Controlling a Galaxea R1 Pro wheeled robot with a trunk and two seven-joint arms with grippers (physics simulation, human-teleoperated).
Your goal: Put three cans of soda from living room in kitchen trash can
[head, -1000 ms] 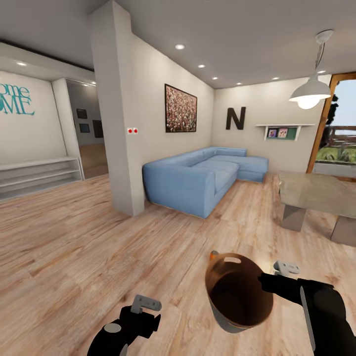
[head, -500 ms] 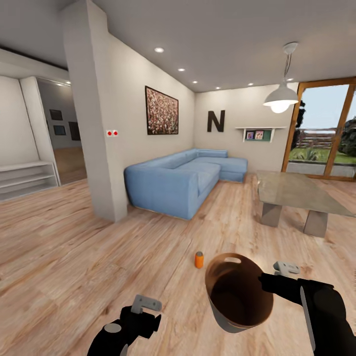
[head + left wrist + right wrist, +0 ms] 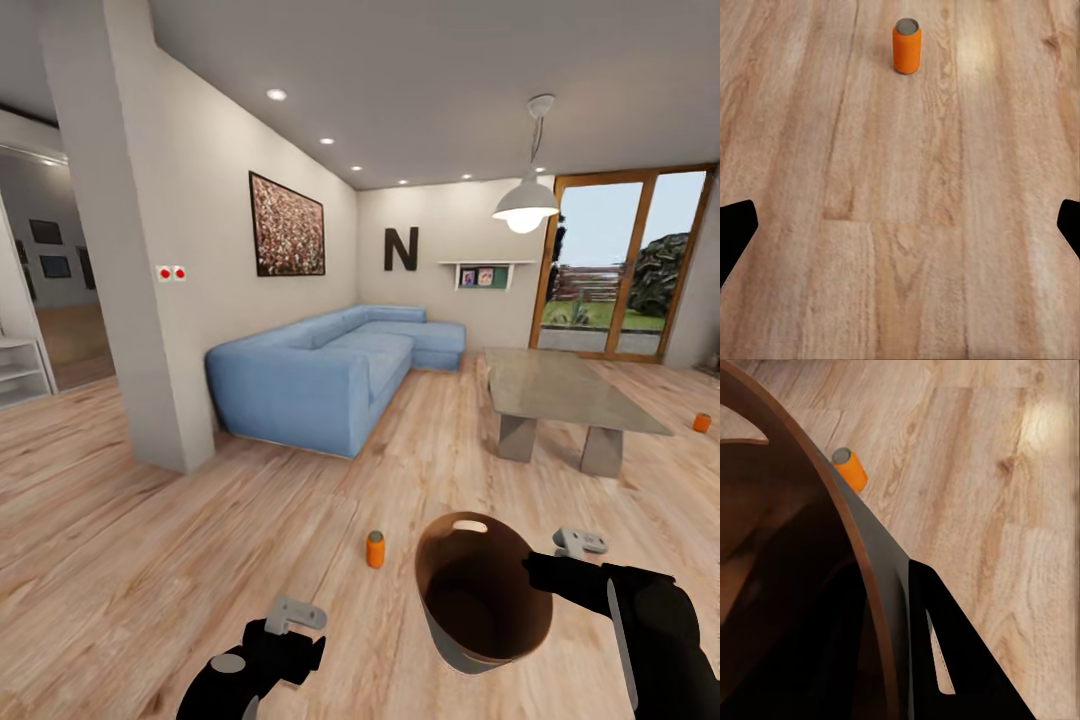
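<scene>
My right gripper is shut on the rim of the brown tash can, holding it tilted above the floor with its dark inside towards me. In the right wrist view one finger lies against the outside of the tash can wall. An orange can of soda stands upright on the wood floor just left of the bin, ahead of my left gripper. The left wrist view shows that can of soda ahead of the open left gripper. A second can of soda stands on the floor far right.
This is the living room: a blue sectional sofa on the left, a low grey-topped coffee table ahead on the right, wood-framed glass doors behind it. A white pillar stands at the left. Bare wood floor lies around me.
The camera has swung right, so the room slid left in view. The near can came into sight beside the bin, then the far can. Both grippers and the bin kept their places.
</scene>
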